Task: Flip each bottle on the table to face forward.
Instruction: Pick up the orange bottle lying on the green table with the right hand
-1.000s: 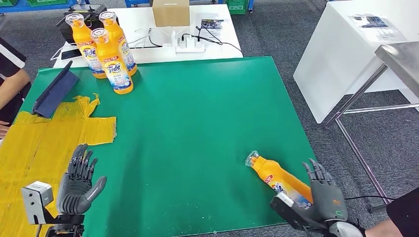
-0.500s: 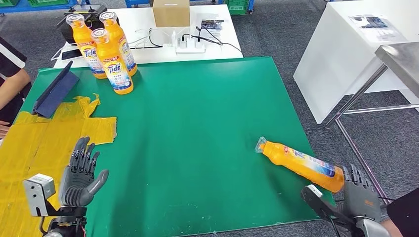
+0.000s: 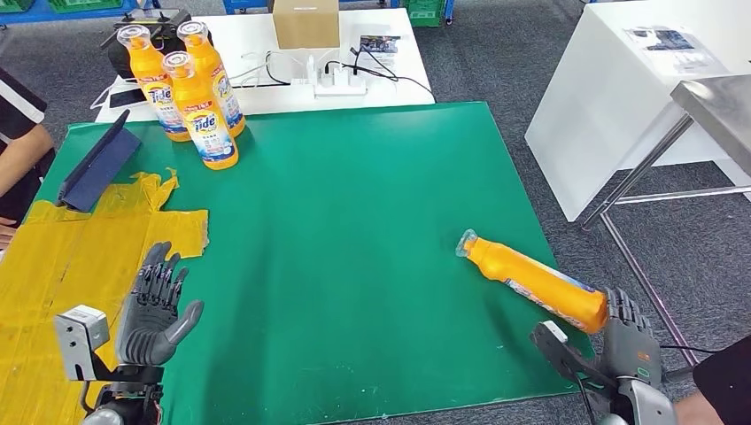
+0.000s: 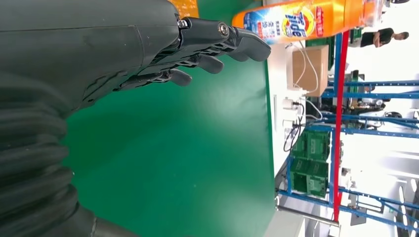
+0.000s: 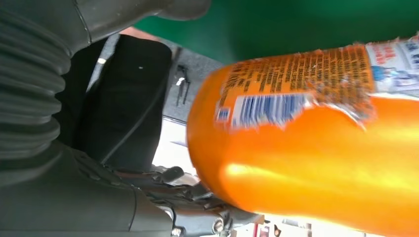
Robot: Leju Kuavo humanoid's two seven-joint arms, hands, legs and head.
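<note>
The lying bottle [image 3: 536,287] has swung outward from the worktop [image 3: 354,248] edge; right hand [image 3: 630,350] is open beside its base. Left hand [image 3: 158,308] hangs spread, empty. Next: stand it label-forward.

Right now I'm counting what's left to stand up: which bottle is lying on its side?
The orange bottle by the mat's near right edge, base at the right hand. The three bottles at the far left stand upright.

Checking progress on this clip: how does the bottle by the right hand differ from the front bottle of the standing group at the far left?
The bottle by the right hand lies tilted on the green mat, base at the right hand; the front standing bottle is upright and untouched. The lying bottle shows its barcode side in the right wrist view; the standing one shows its Tide logo. Both are orange with clear caps.
</note>
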